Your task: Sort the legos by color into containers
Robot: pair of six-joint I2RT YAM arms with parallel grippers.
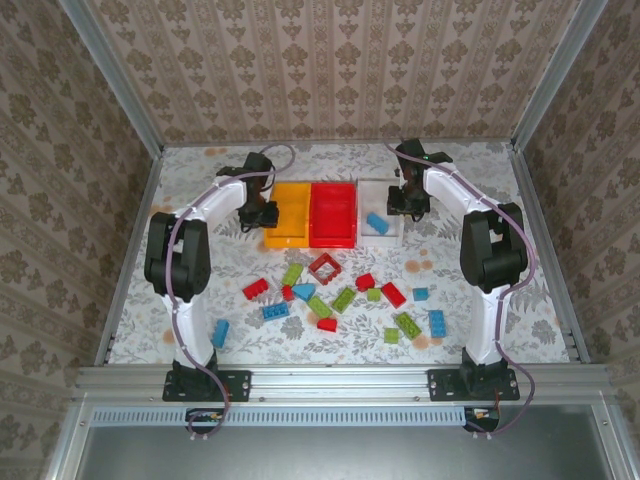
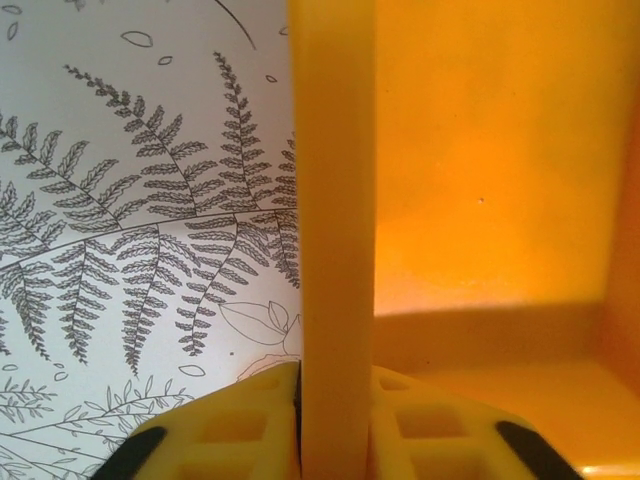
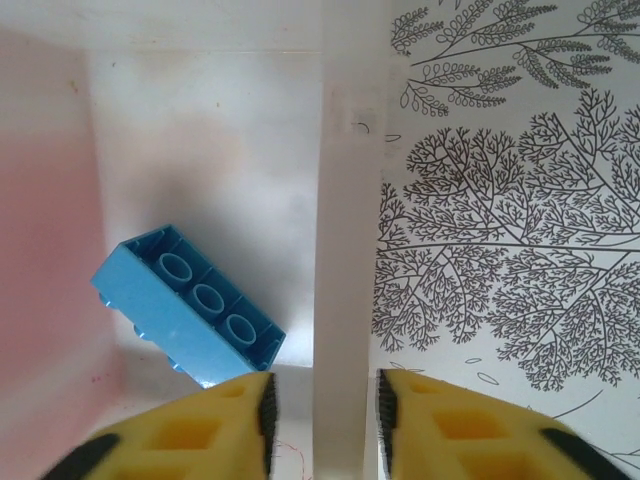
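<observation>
Straddling the outer walls of two bins, one gripper on each.

Hugging the left wall of the orange-yellow bin (image 2: 335,200) with the left gripper (image 2: 337,400) so closely that clenched or released cannot be told. Keeping the right gripper (image 3: 325,400) released, pads clear of the white bin (image 3: 345,250) wall on both sides. Showing one blue brick (image 3: 190,310) tilted inside the white bin. Showing the red bin (image 1: 333,241) between those two, and red, green and blue legos (image 1: 330,290) scattered on the table (image 1: 230,265) nearer the arm bases.
</observation>
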